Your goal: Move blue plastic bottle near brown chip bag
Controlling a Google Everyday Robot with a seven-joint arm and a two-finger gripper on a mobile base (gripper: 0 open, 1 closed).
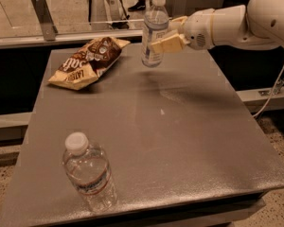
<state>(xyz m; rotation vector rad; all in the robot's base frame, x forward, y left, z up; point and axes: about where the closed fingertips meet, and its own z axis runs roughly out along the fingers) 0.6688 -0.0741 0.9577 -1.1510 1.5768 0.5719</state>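
The blue plastic bottle, tall and slim with a white cap and a pale label, is held upright above the far part of the grey table. My gripper reaches in from the right and is shut on the bottle's middle. The brown chip bag lies flat at the table's far left, a short way left of the bottle.
A squat clear bottle with a thin red-blue band stands near the table's front left edge. A metal rail and glass panel run behind the table. A cable hangs at the right.
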